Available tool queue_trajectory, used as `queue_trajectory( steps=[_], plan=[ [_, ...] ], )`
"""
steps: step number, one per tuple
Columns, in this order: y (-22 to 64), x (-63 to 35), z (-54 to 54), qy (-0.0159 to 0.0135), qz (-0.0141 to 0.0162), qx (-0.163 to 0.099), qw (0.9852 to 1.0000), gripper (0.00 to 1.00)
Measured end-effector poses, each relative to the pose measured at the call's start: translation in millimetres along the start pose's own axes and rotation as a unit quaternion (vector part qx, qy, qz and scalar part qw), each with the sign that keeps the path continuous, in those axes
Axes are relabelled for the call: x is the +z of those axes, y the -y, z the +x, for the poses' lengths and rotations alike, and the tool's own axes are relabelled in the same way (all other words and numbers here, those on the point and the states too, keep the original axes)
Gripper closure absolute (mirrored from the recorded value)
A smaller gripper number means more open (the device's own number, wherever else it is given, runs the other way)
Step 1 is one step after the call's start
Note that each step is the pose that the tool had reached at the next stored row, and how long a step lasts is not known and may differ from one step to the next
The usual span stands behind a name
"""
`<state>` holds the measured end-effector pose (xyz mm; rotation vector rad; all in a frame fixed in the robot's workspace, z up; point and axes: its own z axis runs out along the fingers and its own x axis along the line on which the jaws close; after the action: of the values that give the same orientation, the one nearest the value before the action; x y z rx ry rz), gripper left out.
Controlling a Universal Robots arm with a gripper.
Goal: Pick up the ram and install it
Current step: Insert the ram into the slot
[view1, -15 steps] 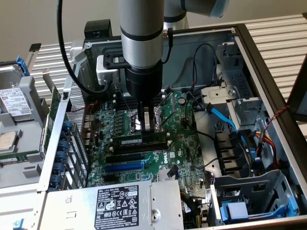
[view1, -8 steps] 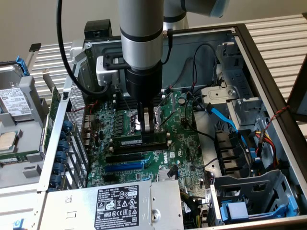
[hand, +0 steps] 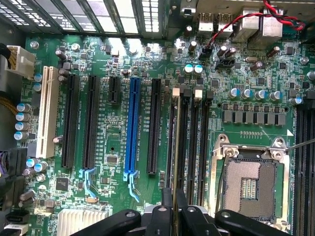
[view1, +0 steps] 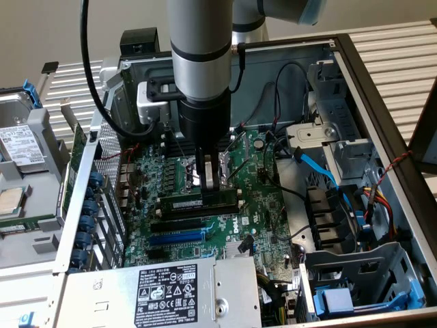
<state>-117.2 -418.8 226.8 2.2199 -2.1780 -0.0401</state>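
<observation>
The robot's single arm, a grey cylinder with a black wrist section, reaches straight down into the open computer case (view1: 382,116), its gripper (view1: 210,179) poised vertically. The two fingers (view1: 204,174) point downward, drawn close together on the ram (view1: 198,203), which stands on edge among the memory slots beside the processor socket (hand: 248,184), in the middle of the case.

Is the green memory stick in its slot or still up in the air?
In its slot. The ram stands on edge in a black slot, with the tool over about its middle. Whether it's clicked fully down, cannot tell.
</observation>
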Motion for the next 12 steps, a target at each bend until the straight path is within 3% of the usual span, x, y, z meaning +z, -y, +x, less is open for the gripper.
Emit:
queue_trajectory(
  steps=[10, 12],
  plan=[
    [-1.2, 2.4, -0.1, 0.0001, 0.0020, 0.000, 1.0000, 0.86],
    [-1.5, 2.9, -0.1, 0.0000, 0.0023, 0.000, 1.0000, 0.78]
  ],
)
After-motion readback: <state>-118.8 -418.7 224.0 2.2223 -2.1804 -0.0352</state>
